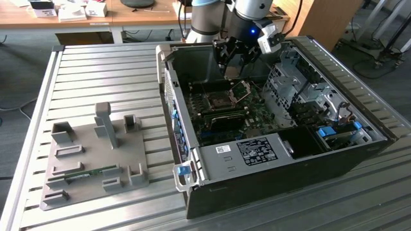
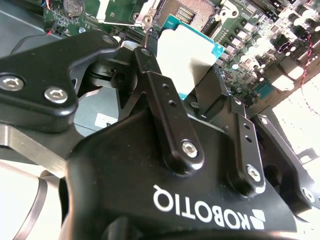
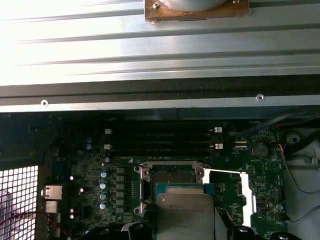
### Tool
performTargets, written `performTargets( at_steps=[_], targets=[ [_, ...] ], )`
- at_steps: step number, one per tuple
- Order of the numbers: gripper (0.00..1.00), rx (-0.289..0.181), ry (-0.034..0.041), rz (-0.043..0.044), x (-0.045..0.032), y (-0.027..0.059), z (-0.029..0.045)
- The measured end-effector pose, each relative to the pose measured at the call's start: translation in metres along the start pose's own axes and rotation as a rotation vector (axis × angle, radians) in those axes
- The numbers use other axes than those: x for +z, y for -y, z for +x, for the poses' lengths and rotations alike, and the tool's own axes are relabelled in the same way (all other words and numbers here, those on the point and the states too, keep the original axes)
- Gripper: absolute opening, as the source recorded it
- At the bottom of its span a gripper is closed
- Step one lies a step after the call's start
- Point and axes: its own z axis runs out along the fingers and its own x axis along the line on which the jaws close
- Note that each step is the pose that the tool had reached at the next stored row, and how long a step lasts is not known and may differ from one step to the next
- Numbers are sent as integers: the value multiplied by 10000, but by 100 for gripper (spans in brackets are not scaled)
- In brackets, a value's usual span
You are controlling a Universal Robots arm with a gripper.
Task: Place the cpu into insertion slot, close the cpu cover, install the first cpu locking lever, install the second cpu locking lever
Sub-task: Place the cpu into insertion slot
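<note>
Silvery cpu (image 3: 185, 212) clamped in tool (image 3: 184, 231), hanging over the bare socket (image 3: 168, 175), not seated. Hinged cpu cover (image 1: 241, 89) stands open at socket's 2 o'clock, exterior view. First step in hand; seating likely calls for square alignment, gentle descent.

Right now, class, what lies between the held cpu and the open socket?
Nothing: in the first wrist view the stretch from the cpu to the socket is bare, the cpu cover swung aside.

Silvery-grey cpu (image 3: 185, 214) edged teal, black hand (image 1: 234, 68), dark green board (image 3: 95, 172).
</note>
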Motion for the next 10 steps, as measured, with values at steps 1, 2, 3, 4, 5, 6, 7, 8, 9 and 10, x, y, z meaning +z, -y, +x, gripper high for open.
performTargets(
  at_steps=[1, 2, 3, 4, 5, 6, 7, 8, 9, 10],
  targets=[
    [54, 0, 0, 1, 0, 0, 0],
    [54, 0, 0, 1, 0, 0, 0],
    [54, 0, 0, 1, 0, 0, 0],
    [54, 0, 0, 0, 1, 0, 0],
    [54, 0, 0, 0, 3, 0, 0],
    [54, 0, 1, -1, 6, 0, 0],
    [54, 0, 1, -1, 9, 1, 0],
    [54, 0, 0, 1, 10, 1, 0],
    [54, 0, -1, 1, 11, 1, 0],
    [54, 0, 0, 1, 13, 1, 0]
  ],
)
